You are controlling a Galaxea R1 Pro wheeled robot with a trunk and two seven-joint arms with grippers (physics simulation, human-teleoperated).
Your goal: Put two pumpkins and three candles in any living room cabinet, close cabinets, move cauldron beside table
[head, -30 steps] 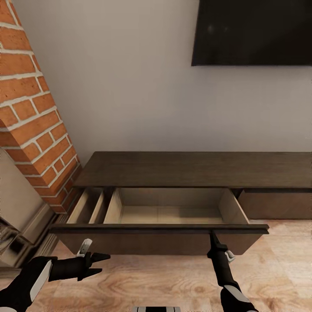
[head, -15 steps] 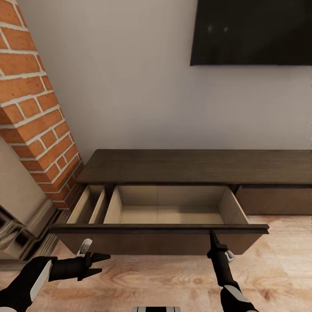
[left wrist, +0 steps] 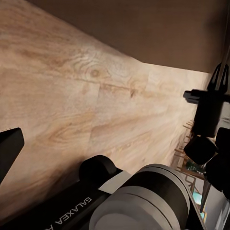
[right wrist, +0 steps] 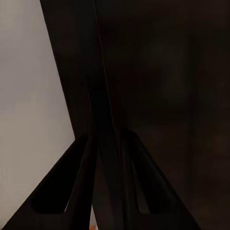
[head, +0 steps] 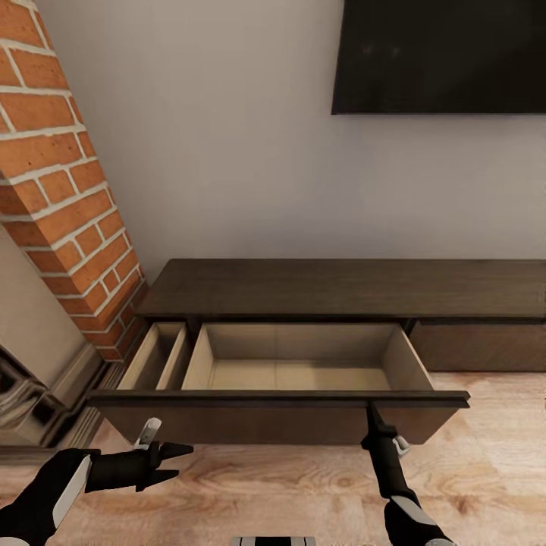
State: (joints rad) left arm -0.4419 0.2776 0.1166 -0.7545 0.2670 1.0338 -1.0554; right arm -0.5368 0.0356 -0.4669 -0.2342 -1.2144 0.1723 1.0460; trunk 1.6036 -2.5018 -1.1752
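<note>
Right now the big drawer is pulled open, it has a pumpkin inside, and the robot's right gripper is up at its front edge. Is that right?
Not quite. The head view shows the open drawer of the cabinet has nothing inside, just pale wood. The rest holds: the right gripper is at its front edge.

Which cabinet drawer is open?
The wide left drawer, pulled out with its pale interior showing; the drawer at right is flush. The right pincer touches its front.

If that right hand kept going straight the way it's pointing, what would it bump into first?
The right hand points up at the dark brown front panel of the open drawer. Its fingertips already sit at the panel's top edge, seemingly pinching it, so that panel comes first.
</note>
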